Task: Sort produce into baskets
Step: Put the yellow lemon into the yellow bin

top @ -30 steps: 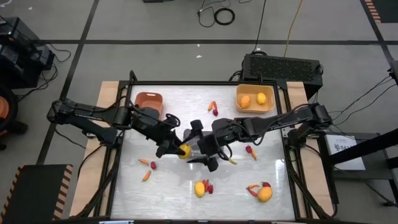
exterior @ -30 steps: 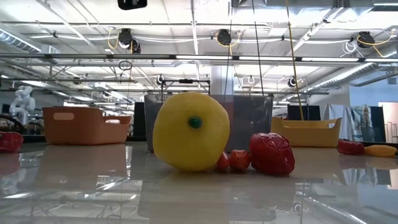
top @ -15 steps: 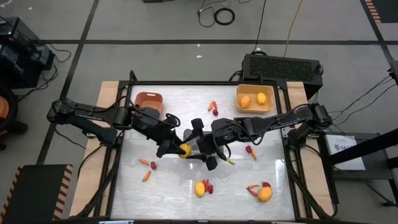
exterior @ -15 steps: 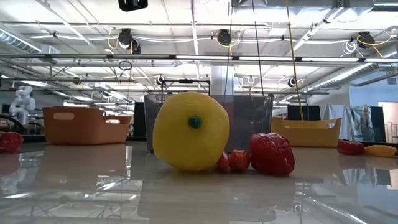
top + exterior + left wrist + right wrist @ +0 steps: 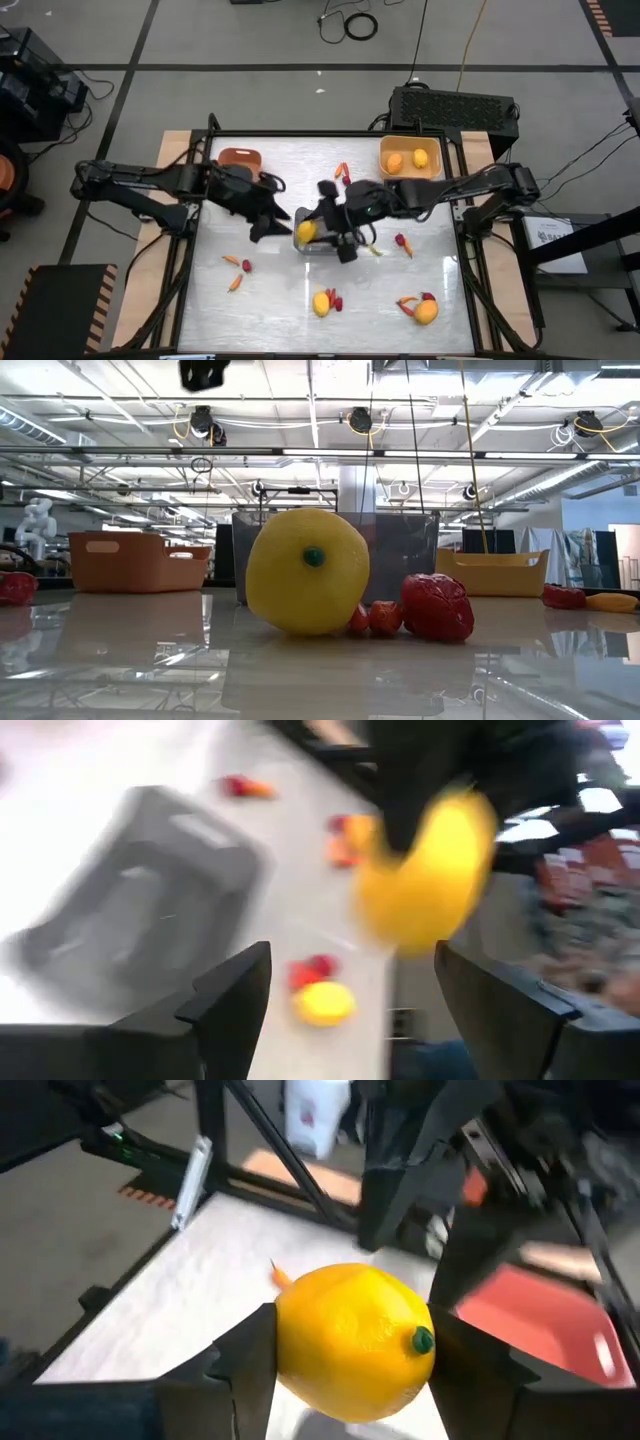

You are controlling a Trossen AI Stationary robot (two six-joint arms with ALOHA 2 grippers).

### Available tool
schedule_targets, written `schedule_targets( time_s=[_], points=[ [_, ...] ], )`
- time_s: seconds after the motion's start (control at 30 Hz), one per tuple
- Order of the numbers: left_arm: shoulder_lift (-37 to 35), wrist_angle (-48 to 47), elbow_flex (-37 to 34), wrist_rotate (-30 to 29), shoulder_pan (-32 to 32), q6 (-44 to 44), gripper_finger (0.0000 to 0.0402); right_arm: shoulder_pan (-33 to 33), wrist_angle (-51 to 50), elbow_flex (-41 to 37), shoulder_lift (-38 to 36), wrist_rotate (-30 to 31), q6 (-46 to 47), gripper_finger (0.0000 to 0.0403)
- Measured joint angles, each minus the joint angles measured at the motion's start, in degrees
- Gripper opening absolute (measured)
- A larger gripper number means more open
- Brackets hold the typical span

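Above the table's middle, my right gripper (image 5: pixel 312 230) is shut on a yellow lemon (image 5: pixel 305 231), which shows large between its fingers (image 5: pixel 245 1365) in the right wrist view (image 5: pixel 350 1342). My left gripper (image 5: pixel 270 219) stands open just left of it, apart from the fruit (image 5: pixel 425 870). The grey translucent basket (image 5: pixel 322 248) lies right under the lemon (image 5: pixel 140 910). The terracotta basket (image 5: pixel 240 158) is at the back left. At the back right stands the yellow basket (image 5: pixel 410 172), holding two yellow-orange fruits. More produce lies in front: a lemon (image 5: pixel 321 302) with red berries and another fruit (image 5: pixel 426 312).
Carrot sticks (image 5: pixel 234 283) and a red berry (image 5: pixel 246 266) lie front left. More small pieces lie at the back middle (image 5: pixel 343 171) and right of centre (image 5: pixel 404 242). A black box (image 5: pixel 452 105) stands beyond the table. The low view shows the front lemon (image 5: pixel 305 570) with a berry (image 5: pixel 437 607).
The lemon has passed from my left gripper to my right one. The left gripper opened and drew back to the left. The right gripper closed on the fruit and moved it slightly toward the back.
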Motion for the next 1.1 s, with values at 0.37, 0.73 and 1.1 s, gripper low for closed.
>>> schedule_targets(
  time_s=[0.37, 0.73, 1.1],
  points=[
    [-6.06, -19.68, 0.00, -18.34, 3.21, 4.25, 0.0287, -14.06, -35.46, 0.00, -6.19, 7.60, 8.18, 0.0207],
    [-5.71, -19.90, 0.00, -22.80, 3.10, 0.84, 0.0287, -38.53, -49.20, -1.21, -5.48, 7.69, 9.03, 0.0208],
    [-5.69, -19.42, 0.00, -28.78, 3.12, -6.48, 0.0287, -57.42, -41.11, -15.05, -5.41, 7.51, 10.81, 0.0208]
  ],
)
